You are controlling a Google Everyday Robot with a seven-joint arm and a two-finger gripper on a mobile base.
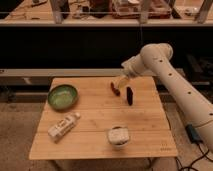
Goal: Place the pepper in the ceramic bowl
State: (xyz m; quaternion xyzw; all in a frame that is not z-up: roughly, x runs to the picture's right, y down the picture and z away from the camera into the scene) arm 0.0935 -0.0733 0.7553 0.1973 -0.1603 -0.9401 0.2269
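Observation:
The small red pepper [114, 88] lies on the wooden table [100, 112] toward the far right. The gripper [119, 83] hangs right over it, at its upper right end, on the white arm coming in from the right. The green ceramic bowl [63, 96] sits at the table's far left, empty, well apart from the gripper.
A near-black elongated vegetable [129, 95] lies just right of the pepper. A white bottle [63, 126] lies on its side at the front left. A small white cup or bowl [118, 135] stands near the front edge. A dark shelf unit runs behind the table.

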